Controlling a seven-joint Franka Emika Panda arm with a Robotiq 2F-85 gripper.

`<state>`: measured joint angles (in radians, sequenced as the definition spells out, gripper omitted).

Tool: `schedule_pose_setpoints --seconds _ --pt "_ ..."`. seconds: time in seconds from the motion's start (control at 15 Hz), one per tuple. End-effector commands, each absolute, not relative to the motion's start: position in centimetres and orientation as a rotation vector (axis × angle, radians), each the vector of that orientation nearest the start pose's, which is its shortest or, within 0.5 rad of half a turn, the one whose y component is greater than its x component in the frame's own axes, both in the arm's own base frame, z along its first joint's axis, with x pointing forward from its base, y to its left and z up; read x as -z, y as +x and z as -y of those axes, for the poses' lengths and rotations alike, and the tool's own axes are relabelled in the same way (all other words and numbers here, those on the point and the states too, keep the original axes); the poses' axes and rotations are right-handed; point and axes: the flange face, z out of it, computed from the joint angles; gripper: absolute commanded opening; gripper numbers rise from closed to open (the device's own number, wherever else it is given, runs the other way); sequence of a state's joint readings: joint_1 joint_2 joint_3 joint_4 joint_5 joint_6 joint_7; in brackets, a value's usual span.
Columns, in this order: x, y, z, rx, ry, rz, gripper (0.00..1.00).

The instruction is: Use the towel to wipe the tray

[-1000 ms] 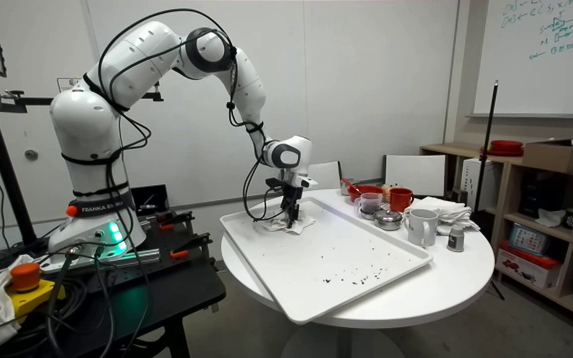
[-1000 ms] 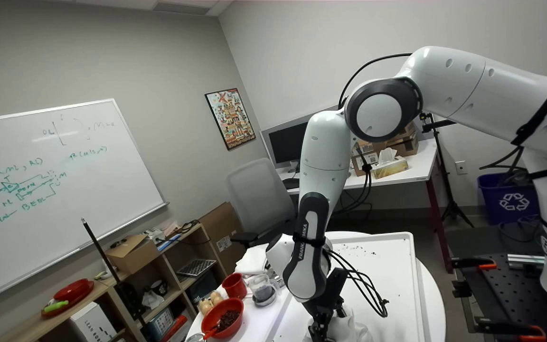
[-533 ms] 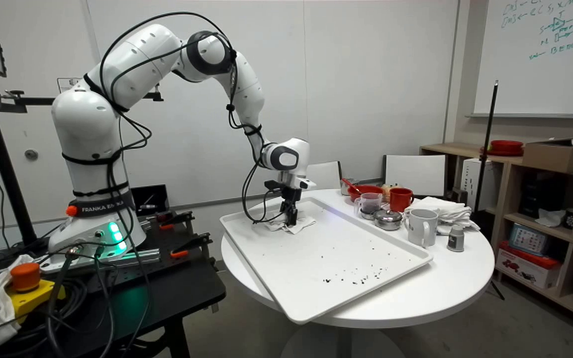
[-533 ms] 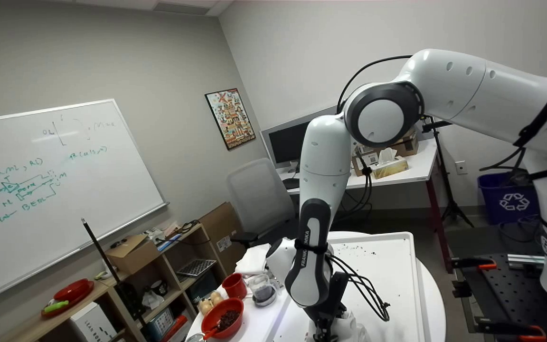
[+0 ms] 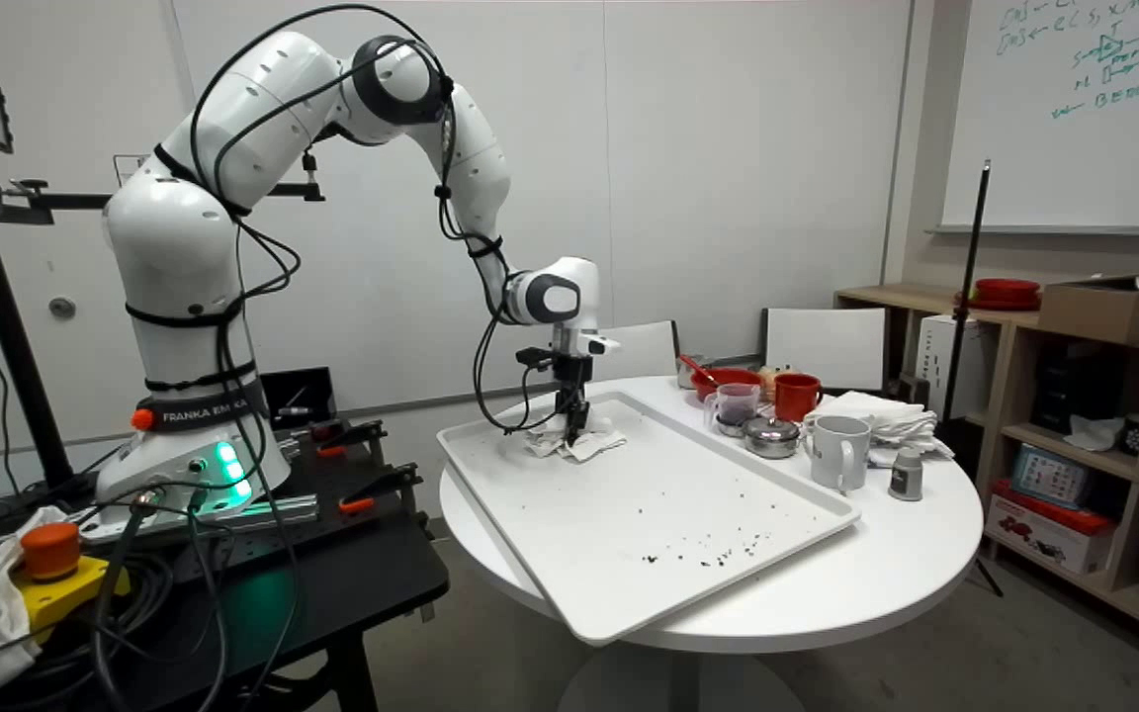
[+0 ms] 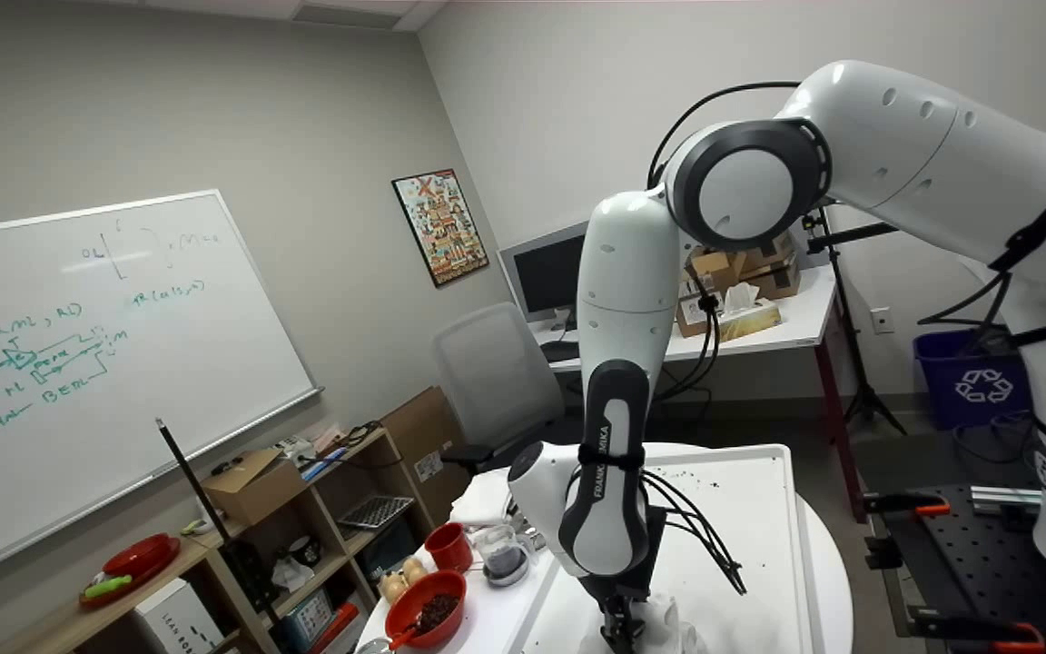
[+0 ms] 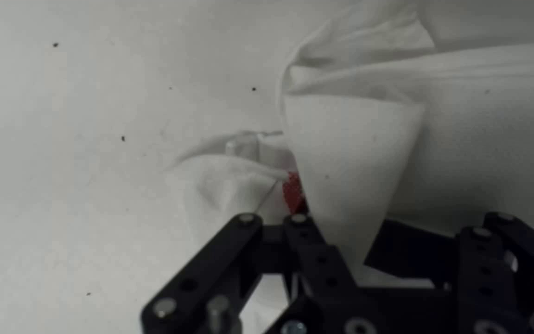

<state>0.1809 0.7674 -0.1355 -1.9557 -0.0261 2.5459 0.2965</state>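
The tool point(image 5: 572, 429) is down at the crumpled towel point(image 5: 591, 447) on the tray point(image 5: 569, 539), pinching it, and many crumbs point(image 5: 651, 559) lie well apart from the towel.

In an exterior view, a small grey bottle point(image 5: 906, 475) stands upright near the right edge of the round white worktop point(image 5: 896, 564), with a pale grey mug point(image 5: 838, 453) just beside it and a pile of white cloth point(image 5: 876, 417) behind. From there toward the far edge come a shiny metal container point(image 5: 770, 438), a clear cup point(image 5: 736, 402), a red mug point(image 5: 798, 397) and a red bowl point(image 5: 736, 376). Beyond the right edge are a wooden shelf unit point(image 5: 925, 297) and, on the wall, a whiteboard point(image 5: 1074, 148).

In an exterior view, the bowl sits near the left edge with dark pieces point(image 6: 439, 613) inside and tan rounded objects point(image 6: 393, 586) just beside it. Beyond the far edge are an office chair point(image 6: 491, 368) and a desk point(image 6: 800, 318).
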Motion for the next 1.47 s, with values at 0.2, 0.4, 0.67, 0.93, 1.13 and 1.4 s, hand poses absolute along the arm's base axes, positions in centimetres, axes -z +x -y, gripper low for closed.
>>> schedule_pose_setpoints --seconds 0.2,0.4,0.67,0.93,1.13,1.4 --pt "-11.2 54.4 -4.6 -0.242 -3.319 -0.142 0.08" --pt "-11.2 53.6 -5.7 -0.293 -3.318 -0.058 0.07" --pt "-9.8 52.8 -7.8 -0.374 -3.288 0.072 0.07" --pt "-9.3 51.5 -10.3 -0.397 -3.224 0.259 0.08" --pt "-8.3 50.5 -11.3 -0.467 -3.154 0.332 0.08" --pt "-6.5 49.3 -9.9 -0.601 -3.08 0.321 0.08"
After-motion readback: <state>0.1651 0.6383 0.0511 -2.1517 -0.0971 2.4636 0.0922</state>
